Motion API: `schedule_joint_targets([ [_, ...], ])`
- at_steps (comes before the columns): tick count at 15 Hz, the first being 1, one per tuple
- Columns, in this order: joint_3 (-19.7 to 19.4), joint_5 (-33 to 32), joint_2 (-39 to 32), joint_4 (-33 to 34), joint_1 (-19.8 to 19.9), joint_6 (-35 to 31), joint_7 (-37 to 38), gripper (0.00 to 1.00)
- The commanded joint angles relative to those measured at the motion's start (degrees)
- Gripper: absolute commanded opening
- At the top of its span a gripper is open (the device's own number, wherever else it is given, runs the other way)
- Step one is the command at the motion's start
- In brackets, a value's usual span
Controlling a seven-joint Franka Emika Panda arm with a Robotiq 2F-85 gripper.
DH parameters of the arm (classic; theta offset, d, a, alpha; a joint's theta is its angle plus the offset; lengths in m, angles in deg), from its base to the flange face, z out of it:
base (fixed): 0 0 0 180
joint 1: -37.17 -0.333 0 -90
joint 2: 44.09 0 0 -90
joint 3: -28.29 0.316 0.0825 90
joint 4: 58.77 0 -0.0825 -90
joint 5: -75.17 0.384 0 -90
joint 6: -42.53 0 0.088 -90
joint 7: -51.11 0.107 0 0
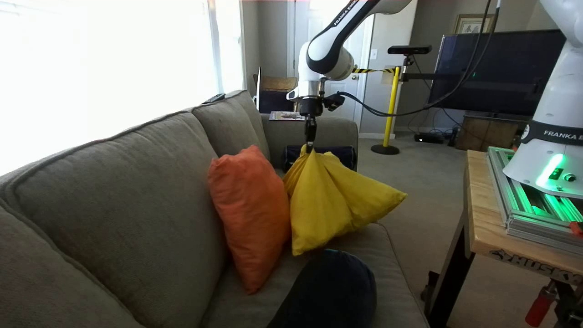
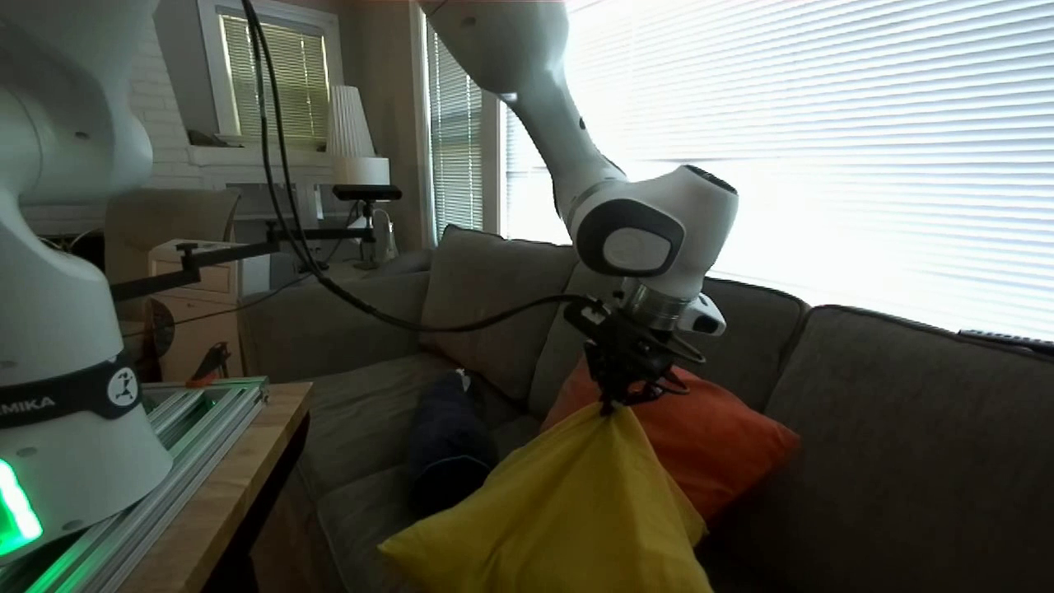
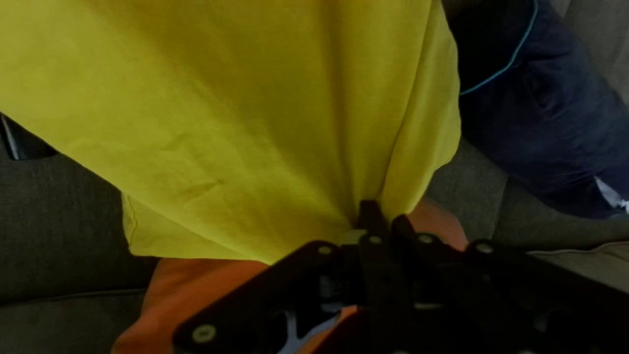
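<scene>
Beneath the claw (image 1: 309, 149), one pillow (image 1: 325, 196) hangs before another pillow (image 1: 249, 209) on the sofa (image 1: 123, 205).

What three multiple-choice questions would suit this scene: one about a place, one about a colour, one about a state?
1. Where is the orange throw pillow?
A) on the carpet
B) on the workbench
C) on the sofa

2. What colour is the throw pillow directly below the claw?
A) yellow
B) red
C) white

3. How does the claw stand?
A) wide open
B) shut on the throw pillow below it
C) shut on the orange throw pillow

1 C: both exterior views show it there.
2 A: it is yellow in all three views.
3 B: the wrist view shows that pillow bunched at the claw's fingers.
</scene>
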Motion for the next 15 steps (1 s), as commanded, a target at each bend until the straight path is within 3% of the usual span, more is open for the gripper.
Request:
schedule_joint_targets([
  [1, -1.7, 1.8, -1.9, 4.4, -3.7, 3.3, -1.2, 0.01],
  [7, -3.6, 0.7, -4.2, 6.5, -7.3, 4.3, -0.5, 0.01],
  [11, -3.4, 1.0, -3.7, 6.1, -7.6, 6.3, -1.4, 0.01],
  [15, -5.2, -0.3, -4.4, 6.5, -9.0, 4.1, 0.1, 0.01],
])
